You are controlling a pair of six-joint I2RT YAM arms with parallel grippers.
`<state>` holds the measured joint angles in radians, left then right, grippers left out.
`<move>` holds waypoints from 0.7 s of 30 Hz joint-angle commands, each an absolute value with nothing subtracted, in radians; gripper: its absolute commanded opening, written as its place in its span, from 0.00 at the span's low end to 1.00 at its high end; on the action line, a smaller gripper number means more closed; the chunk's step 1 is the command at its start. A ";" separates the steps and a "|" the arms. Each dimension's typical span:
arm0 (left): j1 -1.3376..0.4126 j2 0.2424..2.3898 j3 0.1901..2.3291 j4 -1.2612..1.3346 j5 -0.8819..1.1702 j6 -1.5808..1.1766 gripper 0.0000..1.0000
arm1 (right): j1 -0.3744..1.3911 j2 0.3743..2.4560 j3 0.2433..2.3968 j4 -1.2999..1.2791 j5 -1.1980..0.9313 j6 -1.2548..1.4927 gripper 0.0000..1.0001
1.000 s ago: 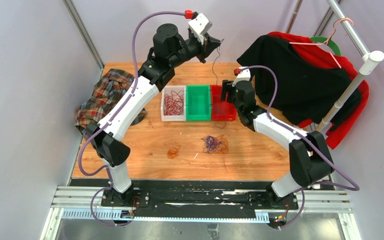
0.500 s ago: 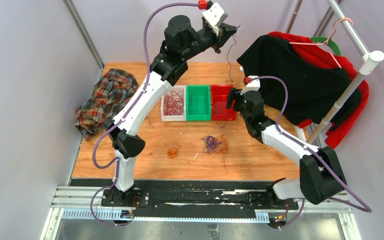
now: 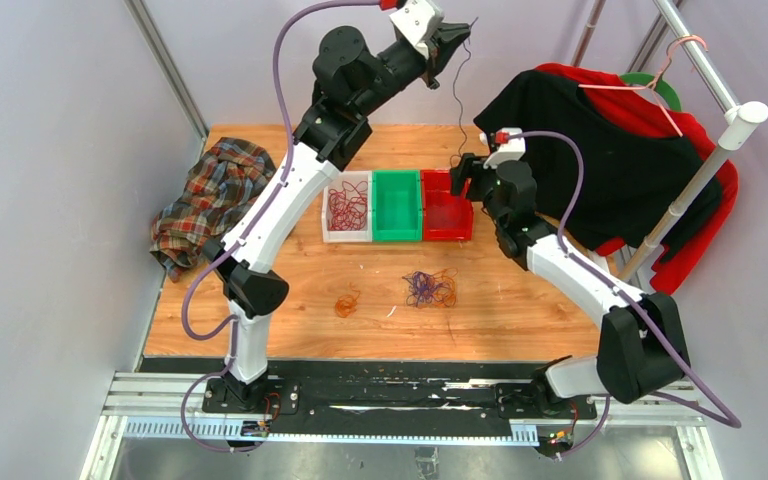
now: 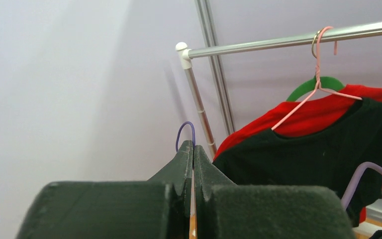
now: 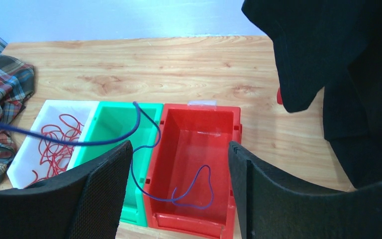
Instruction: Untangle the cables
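Top view: the left tool (image 3: 457, 38), high over the counter's (image 3: 290, 290) far edge, is pinched shut on a purple cable (image 3: 453, 100) that hangs down toward the red bin (image 3: 440, 232), beside the right tool (image 3: 463, 178).
Left wrist: a purple loop pokes out above the closed tips.
Right wrist: the fingers are spread wide and hold nothing. The cable's end hangs in the air above the red bin, between them.

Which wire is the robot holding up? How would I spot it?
Look at the red bin, rightmost of three on the wooden table. One purple cable hangs over it from the left gripper, shut high above. It alone hangs in mid-air; the others lie heaped.
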<state>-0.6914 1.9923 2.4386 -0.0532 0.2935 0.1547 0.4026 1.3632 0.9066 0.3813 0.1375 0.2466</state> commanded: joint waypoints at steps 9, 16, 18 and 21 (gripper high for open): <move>-0.696 1.935 2.314 0.022 0.278 0.233 0.01 | 0.374 1.439 0.989 0.339 0.137 0.256 0.69; -0.696 1.919 2.191 -0.048 0.281 0.253 0.01 | 0.350 1.413 0.907 0.340 0.182 0.277 0.67; -0.696 1.899 2.132 -0.056 0.284 0.260 0.00 | 0.343 1.401 0.880 0.337 0.193 0.278 0.67; -0.696 1.896 2.115 -0.136 0.272 0.250 0.00 | 0.332 1.376 0.850 0.308 0.223 0.300 0.66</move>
<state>-0.6914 1.9385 2.1357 -0.0612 0.2840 0.2386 0.3561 1.4250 0.8894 0.3325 0.1692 0.2680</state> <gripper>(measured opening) 0.011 0.667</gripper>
